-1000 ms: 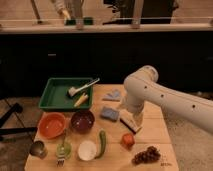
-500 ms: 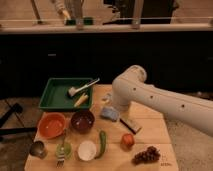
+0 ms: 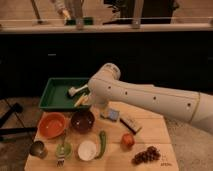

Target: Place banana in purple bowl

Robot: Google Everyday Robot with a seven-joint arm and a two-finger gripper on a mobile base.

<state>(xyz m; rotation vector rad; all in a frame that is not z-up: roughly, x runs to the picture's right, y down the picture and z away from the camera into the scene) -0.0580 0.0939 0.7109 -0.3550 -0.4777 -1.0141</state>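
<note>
Tool (image 3: 93,100) now leftward, beside banana (image 3: 80,101)

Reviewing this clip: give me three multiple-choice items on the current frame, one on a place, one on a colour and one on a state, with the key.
1. Where does the banana lie?
A) in the purple bowl
B) in the green tray
C) in the orange bowl

2. What colour is the bowl just left of the purple bowl?
A) orange
B) white
C) blue

3. What state is the purple bowl in?
A) upright, with nothing in it
B) holding the banana
C) tipped on its side

Key:
1 B: the banana rests on the tray floor beside a silver-handled utensil.
2 A: the orange bowl is the purple bowl's left neighbour.
3 A: the purple bowl sits upright and nothing shows inside it.

The gripper is hidden behind the end of the robot arm, which hangs over the tray's right edge next to the banana.
</note>
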